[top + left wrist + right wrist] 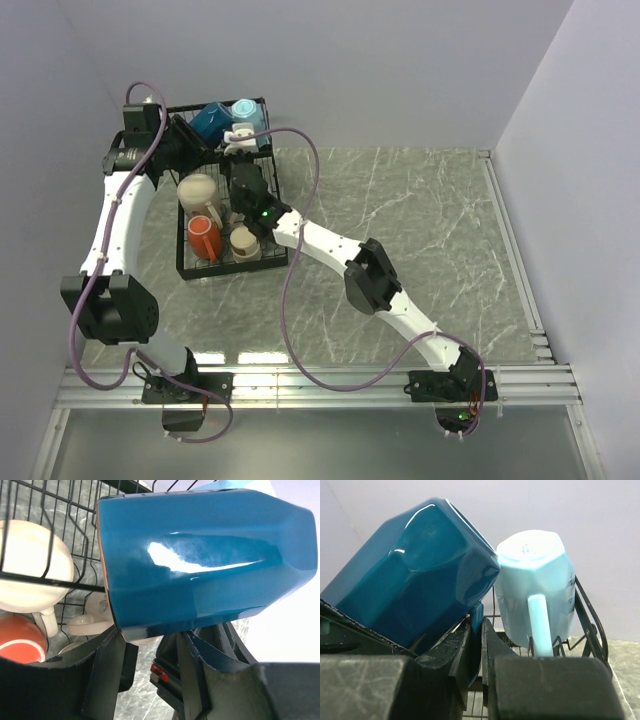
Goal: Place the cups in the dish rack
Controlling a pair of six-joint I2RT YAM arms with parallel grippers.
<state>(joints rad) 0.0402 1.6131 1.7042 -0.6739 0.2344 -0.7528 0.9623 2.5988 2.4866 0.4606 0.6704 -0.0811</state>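
The black wire dish rack (183,272) stands at the back left. A dark blue cup (210,121) hangs tilted over its upper shelf, next to a light blue cup (245,110) that sits upside down there. My right gripper (481,622) is shut on the dark blue cup's handle (476,614). The left gripper (150,635) is open, its fingertips just under the dark blue cup (205,555); whether they touch it is unclear. In the lower tier lie a cream cup (198,190), an orange-red cup (203,238) and a beige cup (243,243).
Both arms crowd the rack's back end, the right forearm (310,240) crossing the marble table (420,240). Grey walls close in behind and on the left. A metal rail (330,385) runs along the near edge.
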